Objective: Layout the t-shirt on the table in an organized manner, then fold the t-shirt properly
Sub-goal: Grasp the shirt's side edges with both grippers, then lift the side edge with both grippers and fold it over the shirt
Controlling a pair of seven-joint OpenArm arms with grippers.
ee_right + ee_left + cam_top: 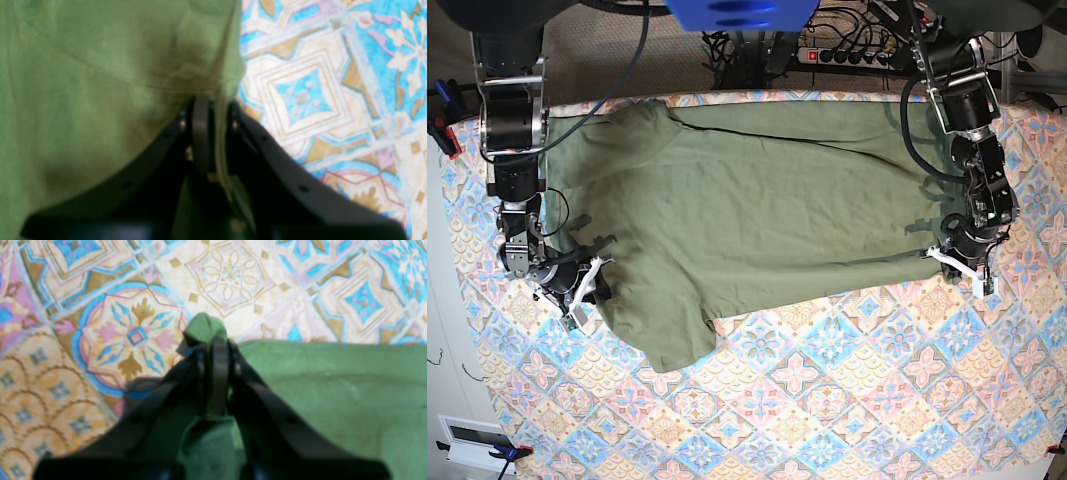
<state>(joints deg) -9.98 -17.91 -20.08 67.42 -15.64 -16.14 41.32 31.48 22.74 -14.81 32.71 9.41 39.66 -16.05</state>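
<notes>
The olive-green t-shirt [757, 210] lies spread across the patterned table [827, 400], with a sleeve pointing toward the front at lower left. My left gripper [954, 262] is at the shirt's right edge. In the left wrist view this gripper [215, 343] is shut on a small bunch of the t-shirt [333, 390]. My right gripper [587, 285] sits at the shirt's left edge near that sleeve. The right wrist view shows it [213, 100] closed on a hem of the t-shirt [100, 83], with a strip of fabric running between the fingers.
Cables and a power strip [847, 50] lie beyond the table's back edge. A clamp [445, 120] holds the cloth at the left edge. Patterned cloth [847, 420] stretches bare across the front half of the table.
</notes>
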